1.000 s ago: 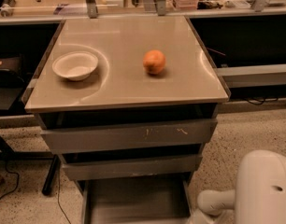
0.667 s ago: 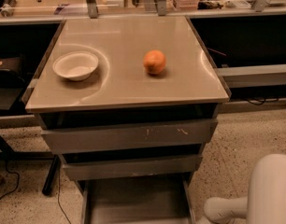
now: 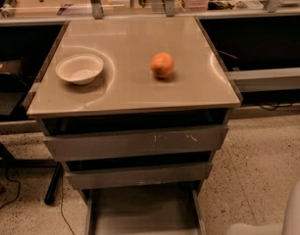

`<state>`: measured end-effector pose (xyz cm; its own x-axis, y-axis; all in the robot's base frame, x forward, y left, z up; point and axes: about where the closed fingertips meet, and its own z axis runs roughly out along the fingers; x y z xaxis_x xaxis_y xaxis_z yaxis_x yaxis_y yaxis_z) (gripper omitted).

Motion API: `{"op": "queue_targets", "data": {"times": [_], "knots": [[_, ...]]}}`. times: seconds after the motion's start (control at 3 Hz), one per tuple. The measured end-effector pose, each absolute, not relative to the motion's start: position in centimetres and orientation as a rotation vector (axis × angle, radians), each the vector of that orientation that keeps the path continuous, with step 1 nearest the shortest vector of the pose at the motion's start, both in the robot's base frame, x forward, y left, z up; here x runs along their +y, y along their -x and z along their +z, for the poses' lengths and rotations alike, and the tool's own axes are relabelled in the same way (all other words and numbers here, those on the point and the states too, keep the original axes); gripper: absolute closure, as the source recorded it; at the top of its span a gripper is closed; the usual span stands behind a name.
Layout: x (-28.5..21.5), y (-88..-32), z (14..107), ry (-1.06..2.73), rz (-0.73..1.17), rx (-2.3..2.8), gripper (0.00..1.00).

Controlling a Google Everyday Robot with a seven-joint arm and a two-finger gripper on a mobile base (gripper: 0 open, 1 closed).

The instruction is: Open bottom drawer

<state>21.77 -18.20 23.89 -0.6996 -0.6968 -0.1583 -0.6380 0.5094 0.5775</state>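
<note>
The grey cabinet has three stacked drawers. The top front [image 3: 135,142] is the widest and has white scratch marks. The middle front [image 3: 137,174] sits below it. The bottom drawer [image 3: 140,212] stands pulled out toward me, and its shallow grey tray shows at the bottom centre. Its front is cut off by the lower frame edge. My gripper is out of view. Only a white part of my arm [image 3: 287,214] shows in the bottom right corner, to the right of the drawer and apart from it.
On the cabinet's tan top [image 3: 125,89] stand a white bowl [image 3: 79,68] at the left and an orange [image 3: 162,65] near the middle. Dark shelves flank the cabinet. A cable [image 3: 8,190] lies on the speckled floor at the left.
The white arm has drawn back to the right, so less of it shows. The drawers, bowl and orange have not moved.
</note>
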Motion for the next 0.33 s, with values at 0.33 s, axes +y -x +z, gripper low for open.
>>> {"op": "queue_targets", "data": {"times": [0.33], "knots": [[-18.80,-19.77,24.52,-1.103,-0.963,-2.682,0.00]]}}
